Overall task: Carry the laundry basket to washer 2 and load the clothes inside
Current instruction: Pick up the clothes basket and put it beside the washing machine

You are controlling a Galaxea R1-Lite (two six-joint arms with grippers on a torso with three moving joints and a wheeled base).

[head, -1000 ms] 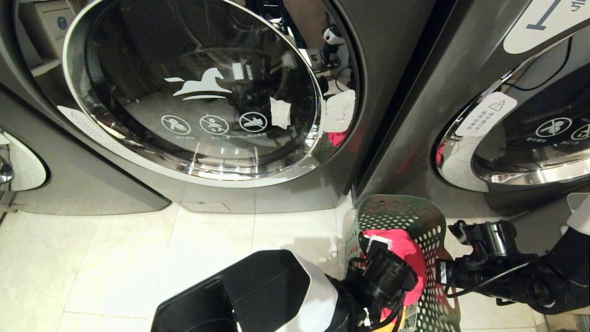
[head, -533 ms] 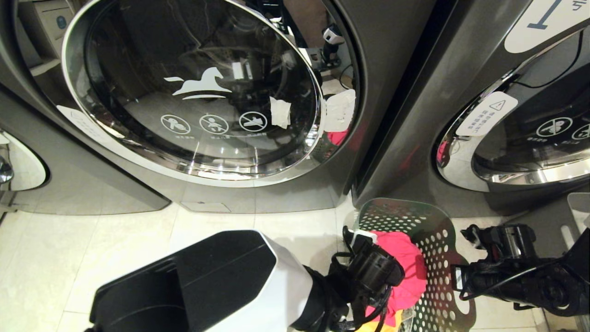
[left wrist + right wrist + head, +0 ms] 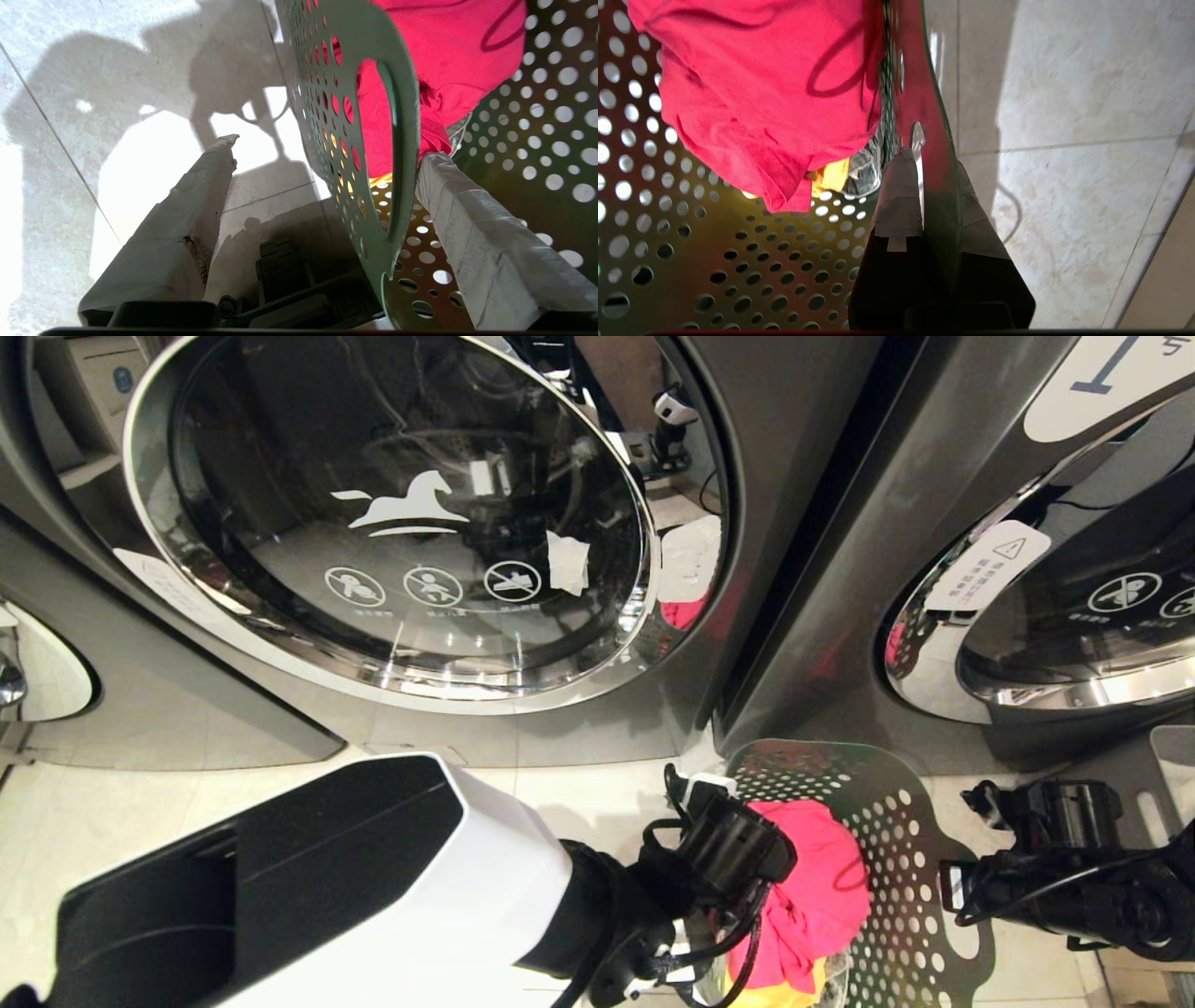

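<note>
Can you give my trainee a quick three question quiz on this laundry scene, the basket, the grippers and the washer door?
1. True or false: the left gripper is clamped shut on the laundry basket wall.
2. Which gripper is shut on the basket's rim? A: left. B: right. C: neither.
3. Fill in: the washer door in front of the robot is ____.

Key
1. False. Its taped fingers stand wide apart, one outside the perforated wall near the handle cut-out, one inside; neither presses it.
2. B. Its jaws pinch the rim from both sides, beside the red garment.
3. Closed, so no clothes can be loaded yet.
</note>
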